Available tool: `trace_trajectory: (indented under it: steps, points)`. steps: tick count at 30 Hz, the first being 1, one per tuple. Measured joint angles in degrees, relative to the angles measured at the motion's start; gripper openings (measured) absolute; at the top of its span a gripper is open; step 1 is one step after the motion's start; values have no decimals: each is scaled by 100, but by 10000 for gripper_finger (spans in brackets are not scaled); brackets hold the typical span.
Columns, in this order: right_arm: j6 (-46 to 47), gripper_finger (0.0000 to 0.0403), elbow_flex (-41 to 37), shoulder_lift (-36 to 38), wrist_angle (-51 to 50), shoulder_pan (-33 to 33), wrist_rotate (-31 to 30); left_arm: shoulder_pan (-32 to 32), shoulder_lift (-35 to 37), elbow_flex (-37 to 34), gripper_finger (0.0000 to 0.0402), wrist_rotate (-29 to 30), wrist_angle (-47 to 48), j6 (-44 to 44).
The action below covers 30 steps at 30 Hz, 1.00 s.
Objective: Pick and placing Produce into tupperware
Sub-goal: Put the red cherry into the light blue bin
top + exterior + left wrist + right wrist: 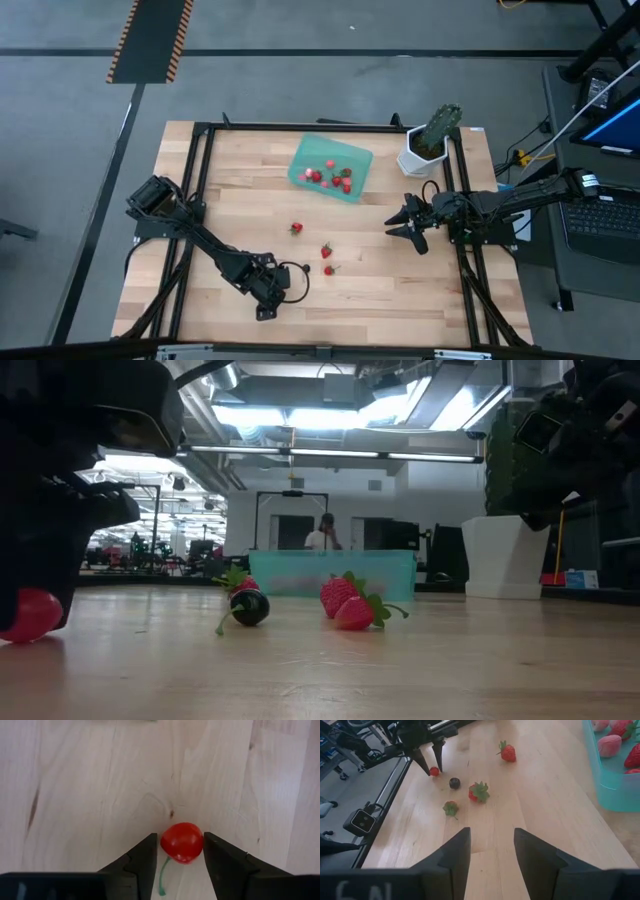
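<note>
Left gripper [181, 857] low at table's near edge, dark fingers straddling small round red cherry-like piece [182, 842] with thin green stem, resting on pale wooden tabletop [240, 210]; contact unclear. Mid-table: three red strawberries [326, 251] and small dark blackish berry [454, 783] lie loose. Right gripper [491, 854] hovers open, empty, right side. Farther: shallow translucent teal rectangular plastic tupperware [356, 159] holding red and pale pink berries.

Both arms are showing dark, jointed black links, with a looping black cable hanging beside the left gripper [268, 312]. The right gripper [491, 851] is showing two matte black wedge-shaped fingers with bevelled inner faces.
</note>
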State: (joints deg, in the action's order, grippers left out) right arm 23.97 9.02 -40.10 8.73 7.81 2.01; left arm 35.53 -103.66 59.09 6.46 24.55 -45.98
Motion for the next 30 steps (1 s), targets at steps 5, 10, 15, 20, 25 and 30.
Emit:
trace_trajectory:
  steps: [5, 10, 15, 20, 25, 30]
  points:
    - [0, 154, 0, 0, 0, 0, -1, 0, -17, 2, 115, 2, 51, 0]
    - [-1, 154, 0, 0, -1, 0, 1, 0, -17, 11, 83, -19, 64, 2]
    - [-1, 154, 0, 0, 0, 0, 1, 0, -20, 11, 60, -22, 90, 2]
    - [-1, 154, 0, 0, -2, 0, 1, 0, -31, 2, 6, -39, 116, 96]
    - [0, 154, 0, 0, -1, 0, -1, 0, -31, 0, 4, -37, 115, 149]
    - [0, 154, 0, 0, 0, 0, 1, 5, -31, 2, 1, -3, 142, 211]
